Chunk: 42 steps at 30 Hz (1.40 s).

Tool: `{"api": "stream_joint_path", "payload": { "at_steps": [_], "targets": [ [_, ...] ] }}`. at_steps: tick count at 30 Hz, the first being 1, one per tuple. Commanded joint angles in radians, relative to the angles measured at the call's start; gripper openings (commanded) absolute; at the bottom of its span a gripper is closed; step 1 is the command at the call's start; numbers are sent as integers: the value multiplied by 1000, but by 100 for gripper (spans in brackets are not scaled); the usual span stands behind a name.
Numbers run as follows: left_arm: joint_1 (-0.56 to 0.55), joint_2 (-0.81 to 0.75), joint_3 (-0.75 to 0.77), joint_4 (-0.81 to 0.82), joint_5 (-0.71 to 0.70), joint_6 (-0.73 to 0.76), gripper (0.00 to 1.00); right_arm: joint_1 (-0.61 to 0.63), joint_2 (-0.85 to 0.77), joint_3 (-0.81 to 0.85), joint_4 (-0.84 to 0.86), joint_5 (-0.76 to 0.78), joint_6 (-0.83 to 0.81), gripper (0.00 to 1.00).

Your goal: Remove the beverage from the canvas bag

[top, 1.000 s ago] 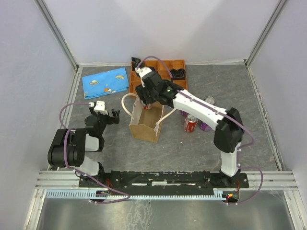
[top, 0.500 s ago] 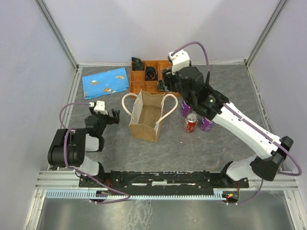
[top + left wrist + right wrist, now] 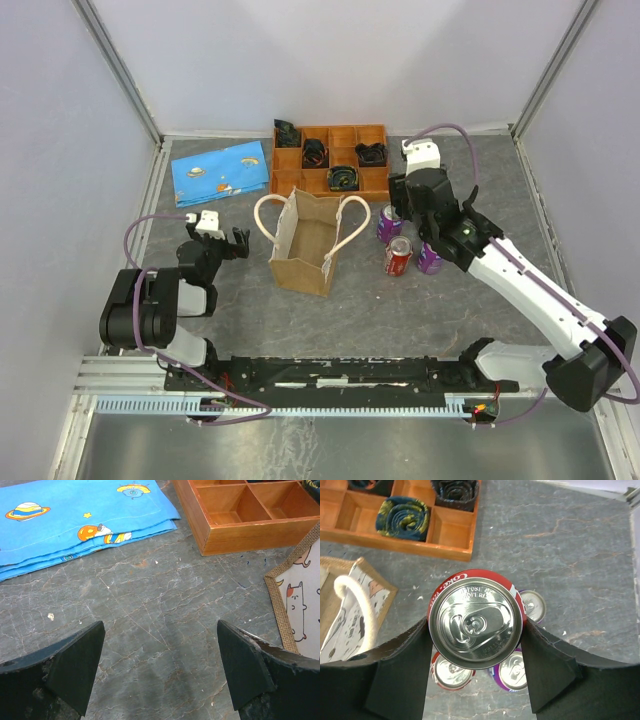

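Note:
The tan canvas bag (image 3: 303, 248) stands open in the middle of the table, its cream rope handles up. Its corner shows in the right wrist view (image 3: 350, 600) and in the left wrist view (image 3: 299, 597). My right gripper (image 3: 405, 203) is right of the bag, shut on a red cola can (image 3: 476, 625) and holding it upright above four cans that stand on the table: a red can (image 3: 449, 672) and three purple cans (image 3: 512, 672), (image 3: 534, 605). My left gripper (image 3: 232, 243) is open and empty, low over the table left of the bag.
An orange compartment tray (image 3: 330, 128) with rolled dark items stands behind the bag. A blue printed cloth (image 3: 220, 170) lies at the back left. The four standing cans (image 3: 398, 257) cluster right of the bag. Walls enclose the table.
My right arm has come up out of the bag and swung right with the red can, now over the standing cans. The left arm has not moved.

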Motion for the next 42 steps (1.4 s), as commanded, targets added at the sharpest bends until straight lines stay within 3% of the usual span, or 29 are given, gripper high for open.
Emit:
{"api": "stream_joint_path", "payload": {
  "at_steps": [1,18,42],
  "targets": [
    [4,-8,2,50,14,48,99,5,-70,-20,92,-77,34,0],
    [4,-7,2,51,15,48,99,11,66,-95,138,-445,139,0],
    [4,-7,2,50,16,48,99,35,250,-202,221,-330,137,0]
  ]
}}
